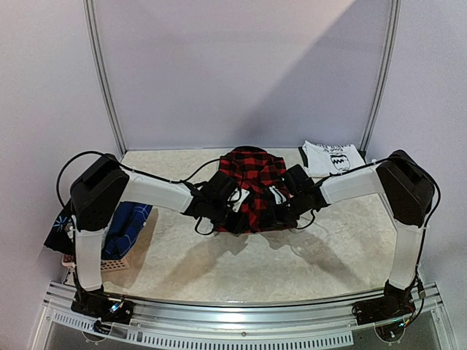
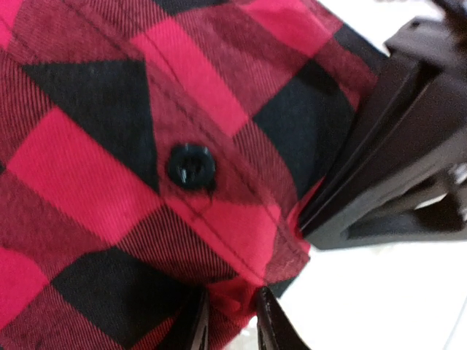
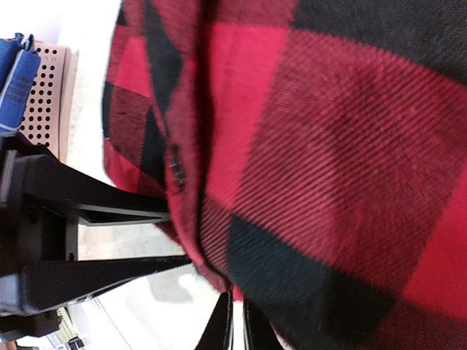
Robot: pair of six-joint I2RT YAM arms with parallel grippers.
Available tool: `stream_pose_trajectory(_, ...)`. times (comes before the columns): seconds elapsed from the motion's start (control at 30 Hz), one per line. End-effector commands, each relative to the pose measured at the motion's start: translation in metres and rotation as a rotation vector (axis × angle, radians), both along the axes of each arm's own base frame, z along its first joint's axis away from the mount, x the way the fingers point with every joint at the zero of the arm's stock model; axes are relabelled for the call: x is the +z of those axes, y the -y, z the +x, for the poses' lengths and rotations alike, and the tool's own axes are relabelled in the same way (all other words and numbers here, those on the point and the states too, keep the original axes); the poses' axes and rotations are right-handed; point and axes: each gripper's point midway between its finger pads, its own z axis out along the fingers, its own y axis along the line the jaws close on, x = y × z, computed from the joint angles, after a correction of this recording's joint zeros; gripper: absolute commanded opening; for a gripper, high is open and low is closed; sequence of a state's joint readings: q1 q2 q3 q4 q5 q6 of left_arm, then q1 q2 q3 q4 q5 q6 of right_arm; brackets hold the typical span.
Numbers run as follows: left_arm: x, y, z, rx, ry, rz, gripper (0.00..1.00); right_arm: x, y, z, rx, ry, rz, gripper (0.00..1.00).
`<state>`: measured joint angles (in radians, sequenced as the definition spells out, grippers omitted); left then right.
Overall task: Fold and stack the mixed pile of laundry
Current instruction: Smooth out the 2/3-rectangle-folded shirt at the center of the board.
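The red-black plaid shirt [image 1: 252, 186] lies on the middle of the table, held between both grippers. My left gripper [image 1: 232, 208] is shut on its lower hem; the left wrist view shows red cloth pinched between the fingertips of this gripper [image 2: 232, 317], below a black button [image 2: 191, 165]. My right gripper [image 1: 276, 204] is shut on the same hem, and in its wrist view this gripper [image 3: 237, 324] has its jaws nearly together on the cloth's edge. The two grippers are close together. A folded white-and-black printed T-shirt [image 1: 332, 157] lies at the back right.
A small pinkish woven basket [image 1: 109, 261] stands at the left edge with blue plaid cloth [image 1: 128, 222] in it and a dark piece [image 1: 57, 230] hanging beside it. The basket also shows in the right wrist view [image 3: 47, 95]. Metal frame posts stand at the back.
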<state>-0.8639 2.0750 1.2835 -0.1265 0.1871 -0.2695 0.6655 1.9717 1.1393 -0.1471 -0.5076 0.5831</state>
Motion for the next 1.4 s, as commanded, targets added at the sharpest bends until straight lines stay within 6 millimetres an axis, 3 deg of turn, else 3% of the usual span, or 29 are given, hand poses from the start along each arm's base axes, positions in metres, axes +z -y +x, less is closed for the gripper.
stream_pose_trajectory(0.0,-0.001,-0.018,-0.019,-0.024,-0.021,0.093,0.24,0.042,-0.001,0.01,-0.007,0.084,0.003,0.07)
stream_pose_trajectory(0.17,0.02,-0.017,-0.015,-0.024,0.017,0.083,0.24,0.067,0.002,0.01,-0.008,0.125,0.016,0.07)
stream_pose_trajectory(0.37,0.023,-0.02,-0.015,-0.02,0.033,0.084,0.24,0.063,0.006,0.008,-0.016,0.126,0.001,0.08)
stream_pose_trajectory(0.57,0.025,-0.022,-0.008,0.003,0.068,0.094,0.24,0.057,0.005,0.019,-0.036,0.149,-0.021,0.07)
stream_pose_trajectory(0.97,0.011,-0.032,0.001,0.037,0.082,0.135,0.24,0.002,0.018,0.019,-0.047,0.082,-0.131,0.07)
stream_pose_trajectory(1.37,-0.026,-0.055,-0.008,0.073,0.025,0.179,0.23,-0.039,0.034,0.0,-0.046,0.009,-0.2,0.07)
